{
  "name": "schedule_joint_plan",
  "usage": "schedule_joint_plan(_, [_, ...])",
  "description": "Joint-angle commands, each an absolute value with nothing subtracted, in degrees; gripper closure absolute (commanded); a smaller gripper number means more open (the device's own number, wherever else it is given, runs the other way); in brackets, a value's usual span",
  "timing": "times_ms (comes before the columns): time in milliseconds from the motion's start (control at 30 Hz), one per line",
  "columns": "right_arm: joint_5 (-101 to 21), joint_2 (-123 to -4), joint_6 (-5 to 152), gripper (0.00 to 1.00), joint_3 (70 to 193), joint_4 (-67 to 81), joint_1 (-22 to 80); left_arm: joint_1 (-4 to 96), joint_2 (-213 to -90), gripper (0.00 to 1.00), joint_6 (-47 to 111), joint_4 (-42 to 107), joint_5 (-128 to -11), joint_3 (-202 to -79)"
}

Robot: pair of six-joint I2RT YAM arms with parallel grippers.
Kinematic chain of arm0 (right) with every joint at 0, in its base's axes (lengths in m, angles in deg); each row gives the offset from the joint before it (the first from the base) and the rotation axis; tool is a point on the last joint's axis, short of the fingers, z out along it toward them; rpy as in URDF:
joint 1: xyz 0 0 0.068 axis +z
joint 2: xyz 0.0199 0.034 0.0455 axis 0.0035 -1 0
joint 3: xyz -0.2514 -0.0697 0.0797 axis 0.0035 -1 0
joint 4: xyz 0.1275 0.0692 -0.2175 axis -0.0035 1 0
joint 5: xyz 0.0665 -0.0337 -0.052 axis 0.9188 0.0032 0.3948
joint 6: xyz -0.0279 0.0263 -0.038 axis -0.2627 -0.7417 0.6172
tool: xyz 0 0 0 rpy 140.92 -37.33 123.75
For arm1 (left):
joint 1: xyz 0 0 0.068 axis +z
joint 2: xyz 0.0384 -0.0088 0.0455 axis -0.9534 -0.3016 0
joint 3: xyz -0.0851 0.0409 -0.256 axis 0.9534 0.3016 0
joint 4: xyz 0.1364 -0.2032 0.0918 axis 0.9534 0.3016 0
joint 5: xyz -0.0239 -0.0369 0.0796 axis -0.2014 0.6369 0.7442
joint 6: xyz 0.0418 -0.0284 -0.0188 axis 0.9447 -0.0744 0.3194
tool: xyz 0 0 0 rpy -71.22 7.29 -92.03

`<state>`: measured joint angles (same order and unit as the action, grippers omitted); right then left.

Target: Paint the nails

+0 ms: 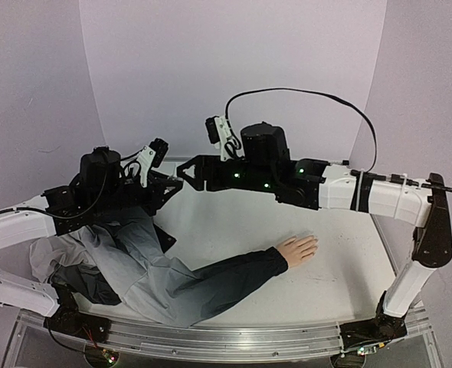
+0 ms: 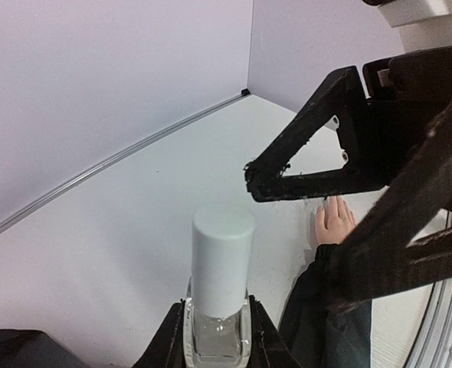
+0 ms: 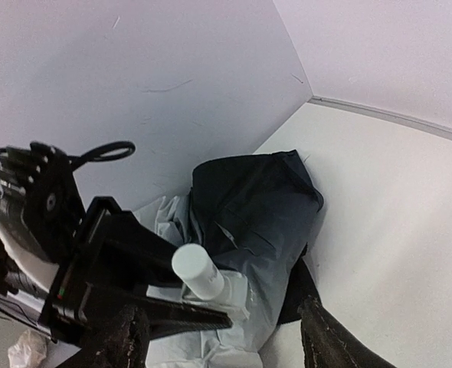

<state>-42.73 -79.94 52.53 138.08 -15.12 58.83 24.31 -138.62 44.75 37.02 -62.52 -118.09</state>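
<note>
**A:** What's around the mannequin hand (image 1: pixel 297 249)?

**B:** It lies on your white table (image 1: pixel 234 218). A grey garment (image 1: pixel 126 249) is bunched well to its left, and a dark sleeve (image 1: pixel 218 280) runs up to its wrist.

**A:** And my grippers?

**B:** Both are raised, behind and left of the hand. Your left gripper (image 2: pixel 217 330) clamps a clear bottle with a white cap (image 2: pixel 222 257). Your right gripper (image 3: pixel 220 307) has its jaws spread near that cap and holds nothing.

**A:** The nails (image 1: pixel 313 242)?

**B:** They are at the hand's fingertips, too small to make out.

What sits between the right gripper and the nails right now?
Top view: only bare white table between the right gripper, jaws open by the bottle, and the mannequin hand's nails.
</note>
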Motion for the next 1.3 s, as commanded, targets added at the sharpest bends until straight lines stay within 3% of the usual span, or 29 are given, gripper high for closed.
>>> schedule_joint_plan(0, [-47.2, -84.2, 48.8, 0.40, 145.1, -15.2, 59.8, 23.9, -138.3, 1.00, 43.0, 34.0, -60.2, -118.8])
schedule_joint_plan(167, [-47.8, -87.6, 48.5, 0.53, 149.4, -14.9, 60.5, 23.8, -138.7, 1.00, 42.9, 34.0, -61.2, -118.6])
schedule_joint_plan(333, [-47.8, -87.8, 49.2, 0.79, 150.0, -14.6, 60.6, 23.8, -138.7, 1.00, 42.7, 34.0, -61.2, -118.6])
schedule_joint_plan(567, [-42.2, -85.4, 53.8, 1.00, 146.5, -15.5, 60.5, 23.8, -138.7, 1.00, 41.0, 34.0, -72.3, -119.3])
schedule_joint_plan(700, [-29.1, -81.4, 63.4, 1.00, 141.7, -17.8, 60.5, 24.2, -139.6, 1.00, 41.4, 34.0, -89.4, -121.5])
schedule_joint_plan(833, [4.9, -77.2, 75.8, 1.00, 133.6, -19.6, 60.5, 24.3, -141.3, 1.00, 42.7, 31.8, -116.6, -124.3])
schedule_joint_plan(900, [14.5, -75.9, 77.6, 1.00, 130.5, -19.7, 60.5, 24.3, -142.3, 1.00, 42.3, 30.1, -127.1, -125.6])
schedule_joint_plan(1133, [4.7, -72.4, 77.3, 1.00, 125.1, -21.4, 60.5, 24.3, -145.8, 1.00, 42.0, 29.5, -117.5, -127.6])
schedule_joint_plan(1233, [-2.8, -71.0, 76.3, 0.98, 124.7, -21.6, 60.5, 24.2, -146.2, 1.00, 40.2, 29.4, -102.2, -126.7])
schedule_joint_plan(1267, [-6.0, -70.7, 75.7, 0.90, 124.8, -21.5, 60.5, 24.1, -146.1, 1.00, 40.0, 29.4, -96.3, -126.2])
